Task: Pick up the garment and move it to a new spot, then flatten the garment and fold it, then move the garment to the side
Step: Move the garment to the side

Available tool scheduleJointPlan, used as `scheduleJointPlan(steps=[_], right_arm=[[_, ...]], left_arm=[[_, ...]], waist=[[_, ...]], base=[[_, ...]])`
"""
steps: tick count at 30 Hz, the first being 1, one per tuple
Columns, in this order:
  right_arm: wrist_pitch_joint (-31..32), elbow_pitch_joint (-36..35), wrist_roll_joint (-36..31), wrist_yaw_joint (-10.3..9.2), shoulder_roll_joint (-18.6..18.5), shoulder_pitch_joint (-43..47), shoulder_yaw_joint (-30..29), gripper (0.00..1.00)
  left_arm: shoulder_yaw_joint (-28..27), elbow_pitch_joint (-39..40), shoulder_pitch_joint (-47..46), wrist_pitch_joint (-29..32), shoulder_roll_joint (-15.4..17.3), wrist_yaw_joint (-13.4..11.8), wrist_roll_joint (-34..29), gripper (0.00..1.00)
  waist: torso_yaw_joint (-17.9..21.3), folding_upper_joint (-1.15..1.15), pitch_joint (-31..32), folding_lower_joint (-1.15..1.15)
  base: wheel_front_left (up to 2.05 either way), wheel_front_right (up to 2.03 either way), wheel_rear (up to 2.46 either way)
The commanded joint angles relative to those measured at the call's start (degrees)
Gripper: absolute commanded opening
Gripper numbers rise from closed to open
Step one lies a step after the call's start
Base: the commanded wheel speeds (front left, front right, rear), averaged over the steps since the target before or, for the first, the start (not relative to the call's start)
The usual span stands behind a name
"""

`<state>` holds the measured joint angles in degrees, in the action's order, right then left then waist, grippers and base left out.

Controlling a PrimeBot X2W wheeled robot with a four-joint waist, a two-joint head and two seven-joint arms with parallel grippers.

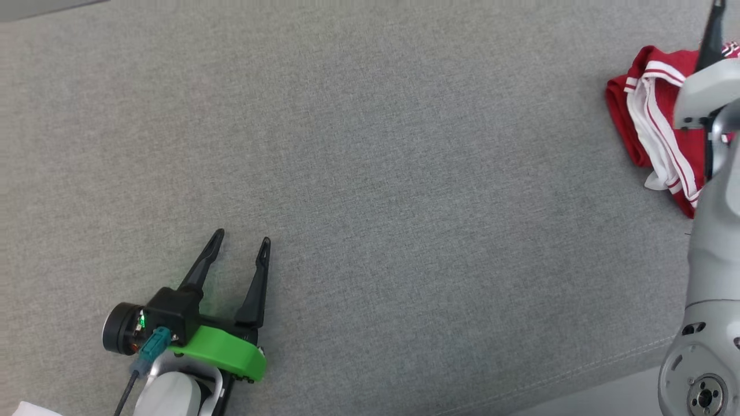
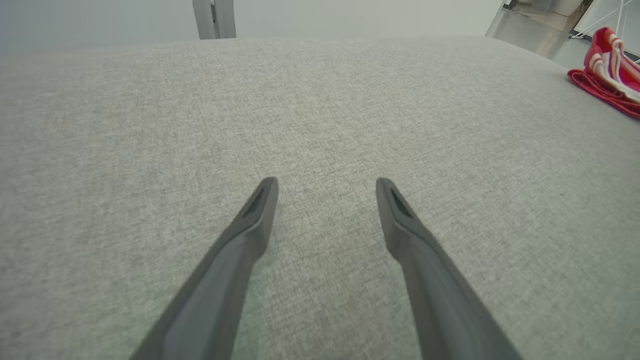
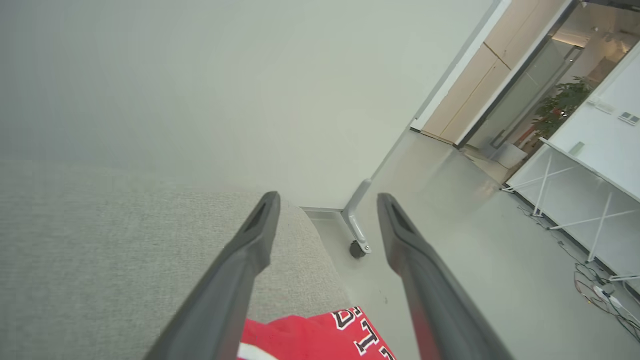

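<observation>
The right gripper [image 3: 325, 200] has its two long dark fingers spread wide apart, and nothing is between them. It hangs just over the red cloth garment with white stripes and white letters [image 3: 310, 335]. The garment is not held. It lies in a folded bundle on the big grey woven cloth surface [image 1: 370, 173], on the surface's right side, close to its edge. The left gripper [image 1: 241, 237] is over the near left part of the surface, well apart from the garment. Its fingers are spread wide too, and it holds nothing. A bright green plastic piece [image 1: 222, 349] sits on its wrist. Past the surface's edge, a grey metal leg with a small black wheel [image 3: 357, 235] stands on the pale shiny floor [image 3: 450, 280].
</observation>
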<state>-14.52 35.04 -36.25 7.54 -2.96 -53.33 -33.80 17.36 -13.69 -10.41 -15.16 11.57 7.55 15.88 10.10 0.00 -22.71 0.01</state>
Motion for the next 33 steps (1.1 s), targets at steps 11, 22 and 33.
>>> scheduleJointPlan(steps=[11,22,33], right_arm=[[-0.7,-2.2,28.8,-0.11,-0.1,8.2,22.8,1.00],[-0.7,-5.2,40.0,-0.11,-0.1,24.4,33.5,1.00],[-0.7,-6.6,44.9,-0.11,0.0,37.3,36.6,1.00]], left_arm=[[-8.5,-3.3,2.2,0.0,-3.9,-0.1,-2.1,1.00],[-17.3,-6.0,5.1,0.0,-6.7,-0.1,-4.7,1.00],[-22.9,-5.3,11.0,0.0,-8.2,-0.1,-6.5,1.00]], waist=[[-4.9,0.00,9.9,-0.01],[-7.2,0.00,15.9,-0.01],[-6.9,0.00,19.6,-0.01]], base=[[0.00,0.00,0.00],[0.00,0.00,0.00],[0.00,0.00,0.00]])
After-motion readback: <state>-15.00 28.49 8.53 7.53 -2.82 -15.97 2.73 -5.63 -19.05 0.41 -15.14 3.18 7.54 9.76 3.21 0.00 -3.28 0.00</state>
